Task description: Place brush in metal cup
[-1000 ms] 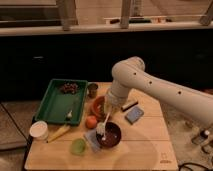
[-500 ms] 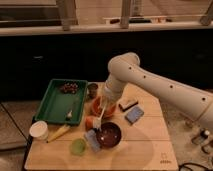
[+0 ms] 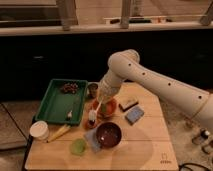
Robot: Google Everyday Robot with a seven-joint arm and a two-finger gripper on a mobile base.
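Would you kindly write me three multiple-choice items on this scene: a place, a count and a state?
1. Where is the metal cup? A) by the green tray's far right corner B) on the floor C) on the window ledge
2. How many bowls stand on the table? A) none B) two C) four
3. The brush is: A) lying in the tray B) standing in the cup C) hanging from the claw
Answers: 1A, it stands just off the tray; 2B, an orange bowl and a dark bowl; 3C, the claw, above the orange bowl, grips its handle.
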